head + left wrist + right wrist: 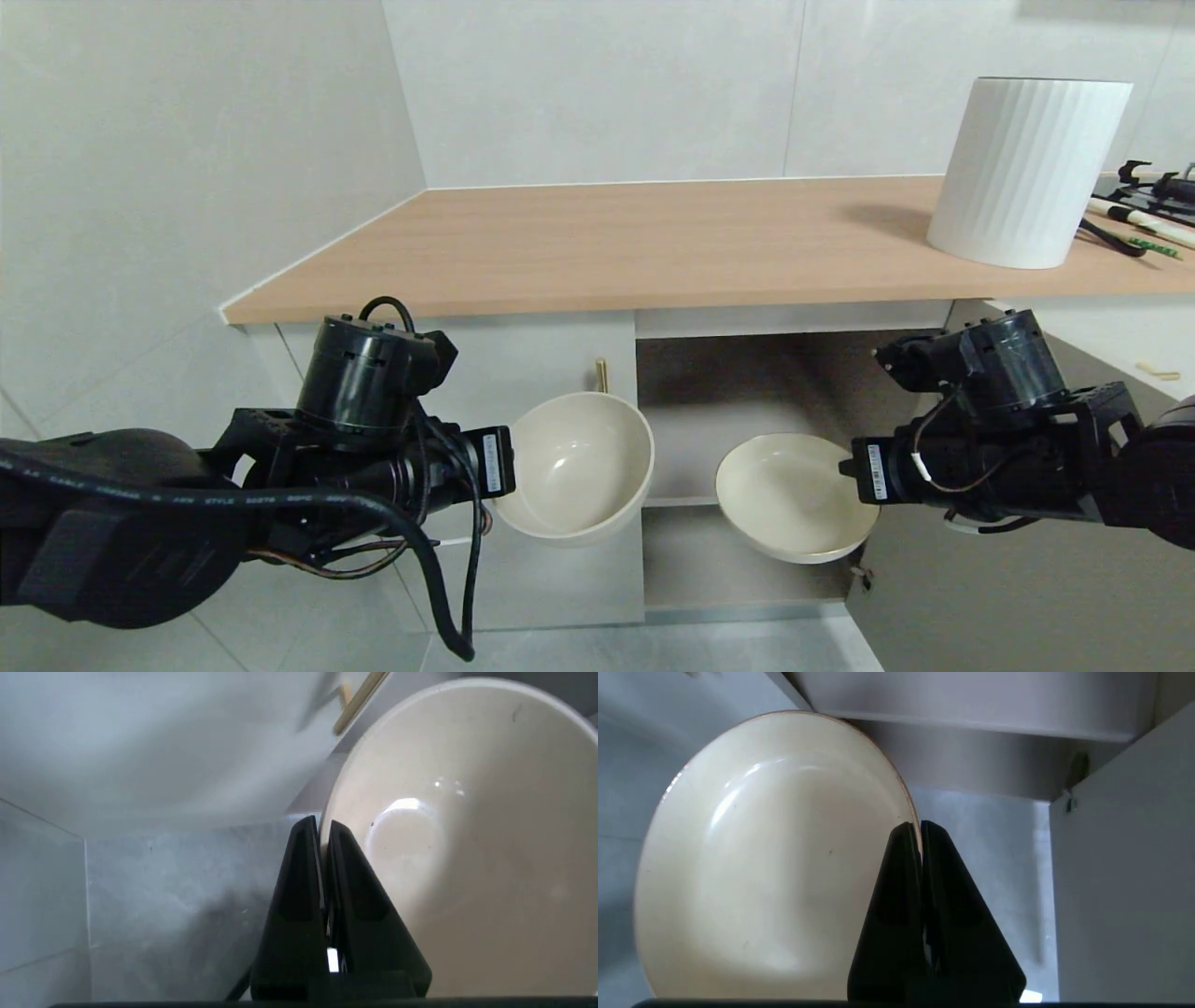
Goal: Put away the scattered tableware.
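- The left gripper has its 2 black fingers pressed together on the rim of a deep cream ceramic bowl, 1 finger inside the rim and 1 outside.
- That deep bowl sits at 3 o'clock from the left gripper in the head view. It is held in the air and tilted so that its glossy inside faces the camera.
- The deep bowl hangs in front of a closed pale cabinet door, with a small brass handle just above its rim at 12 o'clock.
- The right gripper is likewise clamped on the rim of a shallow cream ceramic dish.
- The shallow dish lies at 9 o'clock from the right gripper, held off the floor and tilted with its inside upward.
- The 2 pieces hang near each other, side by side but not touching, the dish at 3 o'clock from the bowl.
- Behind the dish is an open cabinet compartment with a pale shelf across it.
- Above the cabinet, at 12 o'clock, runs the light wooden table.
- A tall white ribbed cylindrical container stands on the table at 2 o'clock in the head view.
- A cluster of dark and pale utensils lies on the table at 3 o'clock from that container.
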Motion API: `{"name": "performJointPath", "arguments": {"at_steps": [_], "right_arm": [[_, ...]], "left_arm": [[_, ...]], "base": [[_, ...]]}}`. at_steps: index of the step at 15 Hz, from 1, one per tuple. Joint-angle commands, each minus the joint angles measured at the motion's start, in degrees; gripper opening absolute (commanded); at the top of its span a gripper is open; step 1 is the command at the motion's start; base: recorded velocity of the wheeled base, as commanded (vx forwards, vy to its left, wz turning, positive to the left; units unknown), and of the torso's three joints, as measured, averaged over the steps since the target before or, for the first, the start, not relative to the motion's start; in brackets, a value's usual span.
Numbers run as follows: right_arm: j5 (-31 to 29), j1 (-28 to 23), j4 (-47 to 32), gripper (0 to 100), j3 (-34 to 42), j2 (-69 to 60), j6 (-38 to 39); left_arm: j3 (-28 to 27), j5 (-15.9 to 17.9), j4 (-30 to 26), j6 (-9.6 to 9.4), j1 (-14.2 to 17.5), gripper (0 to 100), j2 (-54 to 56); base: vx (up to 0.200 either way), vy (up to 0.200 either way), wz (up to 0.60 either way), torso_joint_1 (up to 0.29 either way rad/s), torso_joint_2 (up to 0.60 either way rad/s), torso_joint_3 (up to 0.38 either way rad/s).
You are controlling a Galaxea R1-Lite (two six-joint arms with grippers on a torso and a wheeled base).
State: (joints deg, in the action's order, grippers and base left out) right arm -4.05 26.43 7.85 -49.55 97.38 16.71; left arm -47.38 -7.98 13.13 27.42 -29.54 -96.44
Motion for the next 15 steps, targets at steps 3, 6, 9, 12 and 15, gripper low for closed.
{"name": "performJointPath", "arguments": {"at_steps": [3, 6, 9, 12, 15], "right_arm": [[-0.3, 0.0, 0.1, 0, 0.1, 0.4, -0.5], [-0.3, 0.0, 1.3, 0, 0.9, 0.5, -0.9], [-0.4, 0.0, 2.6, 0, 1.4, 1.1, -1.6], [-0.5, -1.9, 3.9, 0, 1.3, 4.0, -2.5], [-0.6, -3.0, 8.4, 0, 1.0, 11.1, -2.8]], "left_arm": [[-0.1, 0.0, 0.1, 0.01, 0.0, 0, -0.4], [-0.1, 0.0, 0.1, 0.01, 0.0, 0, -0.4], [-0.1, 0.0, 0.1, 0.01, 0.0, 0, -0.5], [-0.4, 0.0, 0.1, -0.08, 0.3, 0, -0.3], [-0.4, 0.0, 0.1, 0.01, 0.3, 0, -0.2]], "base": [[0.0, 0.0, 0.0, -0.111, 0.4, 0.295], [0.0, 0.0, 0.0, -0.028, 0.11, 0.077], [0.0, 0.0, 0.0, 0.0, 0.0, 0.0], [0.0, 0.0, 0.0, 0.0, 0.0, 0.0], [0.0, 0.0, 0.0, 0.0, 0.0, 0.0]]}}
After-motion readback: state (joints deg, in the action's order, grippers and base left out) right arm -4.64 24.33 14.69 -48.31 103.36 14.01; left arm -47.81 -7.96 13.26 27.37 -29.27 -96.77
